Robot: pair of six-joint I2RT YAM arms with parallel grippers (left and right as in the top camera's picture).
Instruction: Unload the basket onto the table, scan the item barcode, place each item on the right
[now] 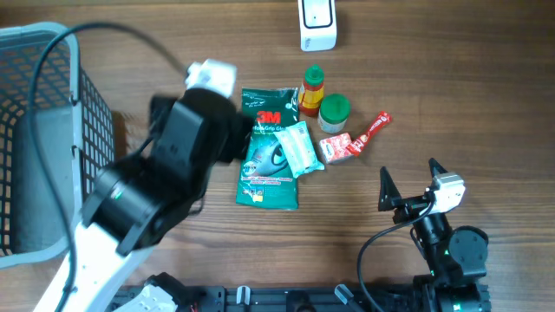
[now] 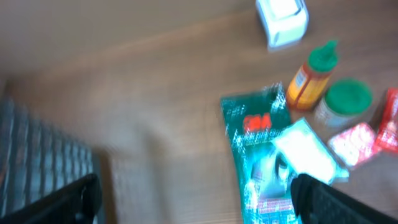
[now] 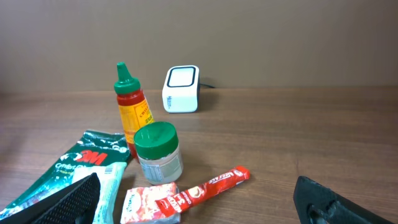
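The left tool (image 2: 196, 196) stands wide open above the surface (image 1: 234, 26) and holds nothing. Its own view is blurred, with the green 3M packet (image 1: 269, 169) just under one finger. The right tool (image 1: 409, 180) is spread wide too, empty and well apart from the goods.

The packet shows "3M" in red and "Grip Glo…" below it. One smaller pale packet (image 1: 301, 149) lies across it, its print too small to read.

Six goods cluster mid-surface, none at the scanner. Besides the two packets there are:
- one red sauce bottle (image 1: 312, 87) with a green cap
- one green-lidded jar (image 1: 335, 110)
- one red-and-white sachet (image 1: 335, 147)
- one red stick sachet (image 1: 375, 130)

One white barcode scanner (image 1: 317, 24) stands at the far edge. One grey basket (image 1: 35, 130) sits at the left.
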